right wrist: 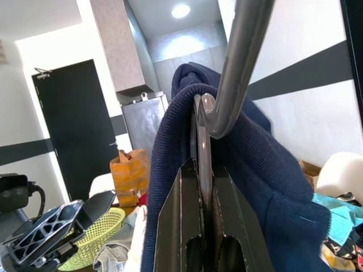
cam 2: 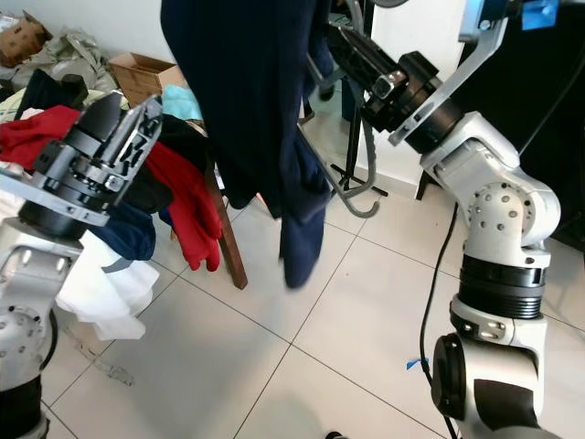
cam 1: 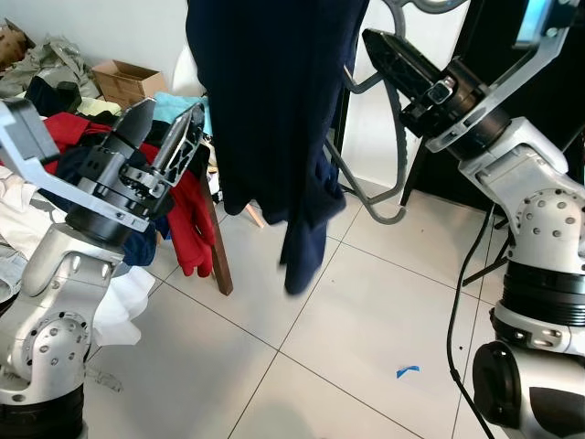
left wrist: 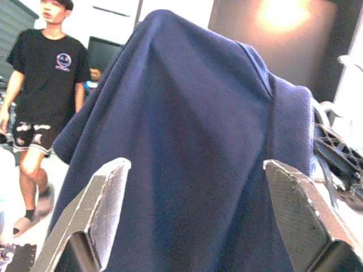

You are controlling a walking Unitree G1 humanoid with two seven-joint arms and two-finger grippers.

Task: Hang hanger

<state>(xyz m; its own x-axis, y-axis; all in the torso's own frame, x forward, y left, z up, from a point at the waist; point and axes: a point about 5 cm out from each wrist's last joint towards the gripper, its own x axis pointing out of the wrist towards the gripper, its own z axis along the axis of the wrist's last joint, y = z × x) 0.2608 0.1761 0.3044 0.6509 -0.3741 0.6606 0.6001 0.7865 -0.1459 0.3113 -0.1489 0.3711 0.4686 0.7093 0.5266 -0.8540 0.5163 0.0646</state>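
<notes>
Hanger: I see the grey hanger (right wrist: 199,122) at centre frame in the right wrist view, its own grey bar (right wrist: 241,62) running up to the top edge; whether the hook is seated, I cannot tell.
Garment: a navy sweater (cam 1: 265,119) hangs from the hanger, filling the upper middle of the left eye view.
Right gripper: my right gripper (right wrist: 199,164) is pinched tight on the hanger's neck, fingers closed together.
Left gripper: my left gripper (cam 1: 169,137), at left of the left eye view, has its fingers spread and holds nothing, with the sweater just beyond them.
Risk: if I release before the hook is seated, I judge the weight of the sweater would pull everything to the tiled floor (cam 1: 302,366).
Risk two: the sweater could slide off one shoulder if I tilt the hanger.
Containers: a cardboard box (cam 1: 128,80) at upper left, contents unseen; a yellow-green basket (right wrist: 99,238) at lower left of the right wrist view, contents unclear.
</notes>
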